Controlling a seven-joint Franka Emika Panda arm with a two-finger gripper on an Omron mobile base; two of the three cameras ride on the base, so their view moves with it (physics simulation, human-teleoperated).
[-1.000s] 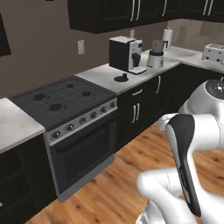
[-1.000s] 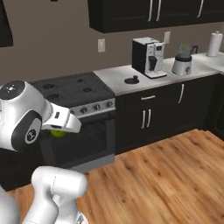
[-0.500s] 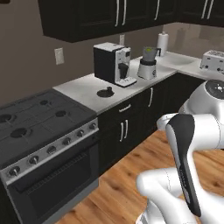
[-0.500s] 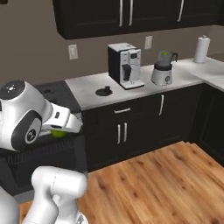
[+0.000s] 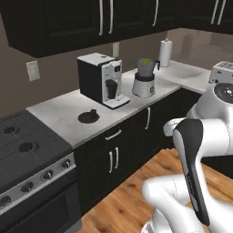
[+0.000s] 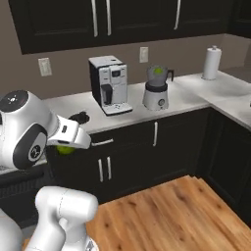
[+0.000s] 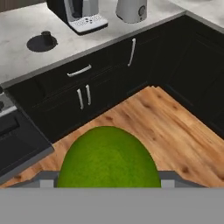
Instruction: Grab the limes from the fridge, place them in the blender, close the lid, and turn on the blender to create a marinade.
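Dark-cabinet kitchen, pale counter (image 5: 63, 113). The blender (image 6: 156, 88) sits just right of the coffee machine (image 6: 109, 84), lid (image 5: 89, 116) lying to that machine's left. We're carrying a lime (image 7: 108, 158), gripper (image 7: 108, 181) pinching it, so next we'd say it's closing in over the jar.

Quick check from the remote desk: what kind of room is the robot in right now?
A home kitchen, by the look of it: a stove beside a pale counter carrying a coffee machine and blender, with dark cabinets below.
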